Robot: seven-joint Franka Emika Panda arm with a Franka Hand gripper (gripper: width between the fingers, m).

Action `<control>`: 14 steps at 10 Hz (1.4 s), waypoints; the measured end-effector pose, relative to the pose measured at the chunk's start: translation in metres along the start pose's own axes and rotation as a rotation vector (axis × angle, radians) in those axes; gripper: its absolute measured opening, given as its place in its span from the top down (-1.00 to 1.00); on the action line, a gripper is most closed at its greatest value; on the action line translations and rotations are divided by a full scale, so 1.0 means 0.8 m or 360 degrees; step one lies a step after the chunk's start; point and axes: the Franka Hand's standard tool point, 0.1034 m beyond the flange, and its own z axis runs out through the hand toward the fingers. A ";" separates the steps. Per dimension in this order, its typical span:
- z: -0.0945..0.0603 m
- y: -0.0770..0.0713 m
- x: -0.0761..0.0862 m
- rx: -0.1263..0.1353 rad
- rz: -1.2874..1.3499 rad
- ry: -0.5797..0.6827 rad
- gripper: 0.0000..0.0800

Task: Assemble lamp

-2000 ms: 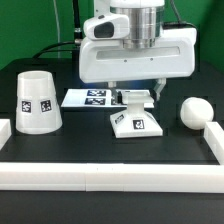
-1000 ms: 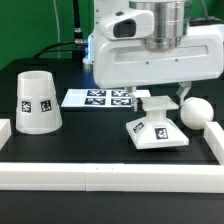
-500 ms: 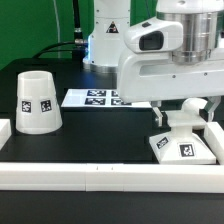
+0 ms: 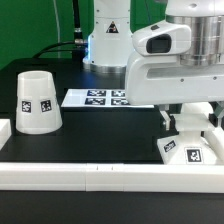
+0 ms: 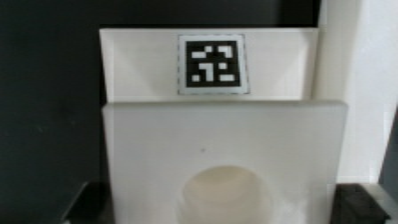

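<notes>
The flat square lamp base lies on the black table at the exterior view's right, close to the front rail and the right rail. My gripper is shut on its raised middle part, one dark finger on each side. In the wrist view the base fills the picture with its tag facing the camera, and my gripper straddles it. The tapered shade stands upright at the exterior view's left, far from the gripper. The bulb is partly hidden behind the gripper body.
The marker board lies flat at the back middle. A long white rail runs along the front, with a short rail end at the left. The robot's base stands behind the board.
My gripper has carried the base from the table's middle to the exterior view's right and toward the front rail. The bulb, visible earlier at the right, is now partly covered by the gripper.
</notes>
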 end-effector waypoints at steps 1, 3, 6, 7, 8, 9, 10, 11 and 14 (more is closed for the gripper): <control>0.000 0.000 0.005 -0.0002 0.0004 0.0009 -0.34; 0.000 0.000 0.014 -0.0002 0.0022 0.0024 -0.34; 0.000 0.001 0.016 -0.0003 0.0020 0.0025 -0.34; 0.000 0.001 0.016 -0.0003 0.0019 0.0025 -0.34; 0.000 0.000 0.016 -0.0003 0.0018 0.0024 -0.53; 0.000 0.000 0.016 -0.0003 0.0017 0.0024 -0.69; -0.003 0.001 0.014 -0.0002 -0.0008 0.0025 -0.69; -0.006 0.003 0.012 -0.0003 -0.0019 0.0026 -0.74; -0.014 0.008 -0.009 -0.0005 -0.0053 0.0005 -0.75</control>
